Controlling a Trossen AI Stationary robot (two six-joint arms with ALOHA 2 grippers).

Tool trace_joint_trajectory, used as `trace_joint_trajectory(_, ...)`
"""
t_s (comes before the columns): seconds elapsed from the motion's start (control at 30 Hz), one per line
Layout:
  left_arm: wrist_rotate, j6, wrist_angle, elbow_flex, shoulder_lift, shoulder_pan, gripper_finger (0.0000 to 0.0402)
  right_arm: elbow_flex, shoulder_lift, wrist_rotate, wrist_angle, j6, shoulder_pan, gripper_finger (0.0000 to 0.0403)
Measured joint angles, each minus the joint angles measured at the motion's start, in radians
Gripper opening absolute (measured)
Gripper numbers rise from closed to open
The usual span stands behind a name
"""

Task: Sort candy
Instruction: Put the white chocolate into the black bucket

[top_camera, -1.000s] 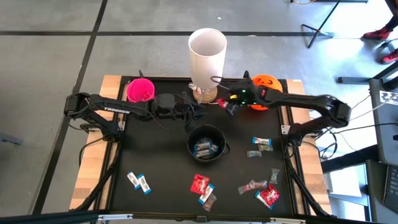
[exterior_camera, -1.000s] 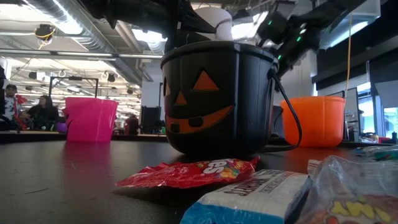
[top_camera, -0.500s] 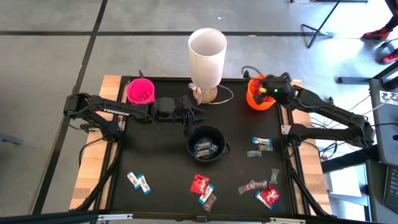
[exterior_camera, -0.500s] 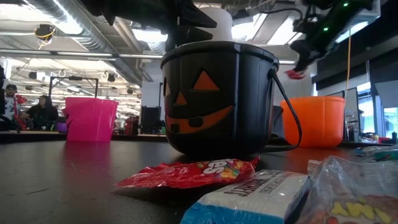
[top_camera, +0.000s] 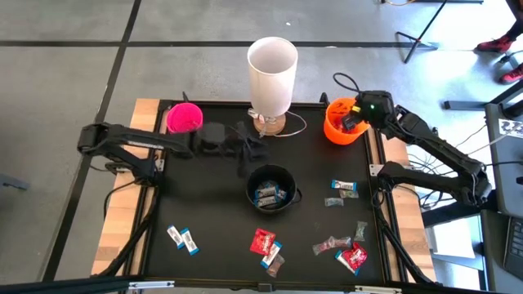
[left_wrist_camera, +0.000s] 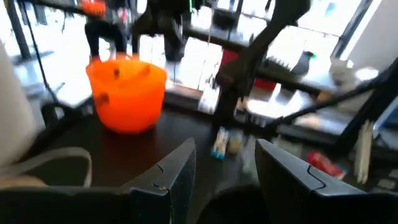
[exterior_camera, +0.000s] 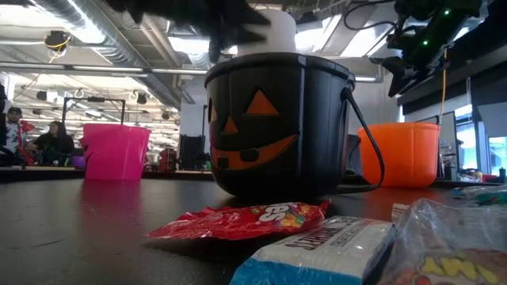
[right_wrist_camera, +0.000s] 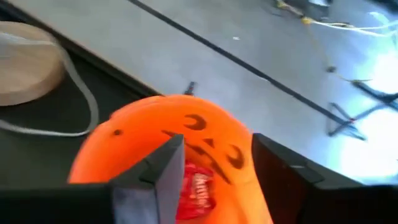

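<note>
My right gripper (top_camera: 351, 122) hangs open over the orange pumpkin bucket (top_camera: 337, 133) at the table's far right. A red candy packet (right_wrist_camera: 198, 190) shows inside the bucket (right_wrist_camera: 124, 143), below the open fingers and apart from them. My left gripper (top_camera: 258, 150) stands open and holds nothing, just beyond the black pumpkin bucket (top_camera: 270, 189), which contains blue-and-white bars. More candy lies loose on the near half of the mat: red packets (top_camera: 262, 240), blue-and-white bars (top_camera: 181, 238) and brownish wrappers (top_camera: 331, 244).
A pink cup (top_camera: 185, 118) stands at the far left. A tall white lamp (top_camera: 272, 65) on a round wooden base (top_camera: 268, 125) stands at the far middle, with a cable beside it. People sit in the room beyond the table (exterior_camera: 47, 142).
My right gripper has carried a red packet from beside the white lamp toward the table's right edge, to above the orange bucket. There it has let go, and the packet now sits inside the bucket.
</note>
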Motion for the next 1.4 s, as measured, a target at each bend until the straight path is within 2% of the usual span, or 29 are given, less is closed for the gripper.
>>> trace_joint_trajectory(0.1,-0.006,0.041,-0.212,0.081,-0.088,-0.007,0.0156,0.0,-0.024,-0.124,0.046,0.002,0.001,0.0205)
trace_joint_trajectory(0.2,-0.035,0.07,-0.504,0.186,-0.132,-0.054,0.0156,0.0,-0.072,-0.327,0.118,0.002,0.001,0.0208)
trace_joint_trajectory(0.37,-0.102,-0.072,-0.973,0.346,-0.121,-0.176,0.0156,0.001,-0.148,-0.631,0.261,0.075,0.002,0.0209)
trace_joint_trajectory(0.5,-0.067,-0.259,-1.145,0.346,-0.083,-0.301,0.0156,0.001,-0.197,-0.801,0.354,0.133,0.002,0.0209)
trace_joint_trajectory(0.6,-0.053,-0.378,-1.205,0.33,-0.056,-0.403,0.0156,0.001,-0.211,-0.901,0.411,0.144,0.023,0.0209)
trace_joint_trajectory(0.8,-0.046,-0.625,-1.209,0.217,-0.031,-0.577,0.0156,0.001,-0.206,-0.892,0.484,0.136,0.176,0.0209)
trace_joint_trajectory(1.03,-0.042,-0.873,-1.202,0.113,-0.03,-0.713,0.0156,0.001,-0.188,-0.791,0.578,0.107,0.388,0.0209)
trace_joint_trajectory(1.23,0.041,-0.977,-1.182,0.042,-0.03,-0.776,0.0156,0.001,-0.128,-0.674,0.603,0.047,0.546,0.0209)
trace_joint_trajectory(1.4,0.075,-0.952,-1.131,0.005,-0.03,-0.805,0.0156,0.001,-0.062,-0.614,0.633,0.003,0.62,0.0209)
